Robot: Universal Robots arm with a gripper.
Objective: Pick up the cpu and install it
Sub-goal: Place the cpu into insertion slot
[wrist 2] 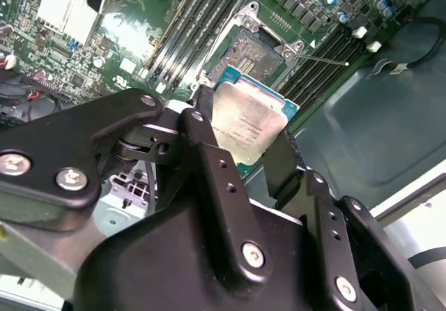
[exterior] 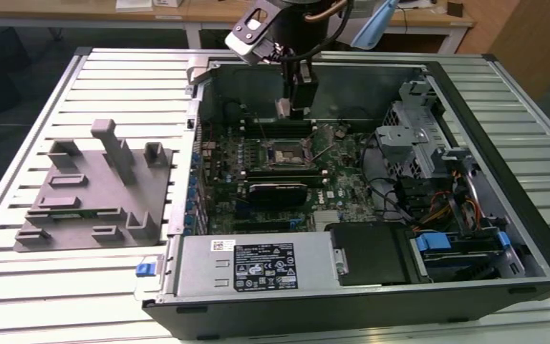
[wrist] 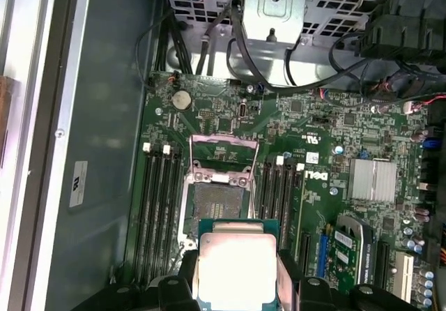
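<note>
gripper [wrist 2: 240,142]: clamped on cpu [wrist 2: 252,119], two edges
cpu: held above socket [wrist: 217,199], apart
socket: open, mid motherboard [wrist: 327,137]

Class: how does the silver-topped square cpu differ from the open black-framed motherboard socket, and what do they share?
The silver-topped square cpu is held in the black end effector, off the green motherboard; the black-framed socket sits fixed on it. The cpu's top is smooth pale metal; the socket is a dark recess, its metal frame lifted open. Both are square.
</note>
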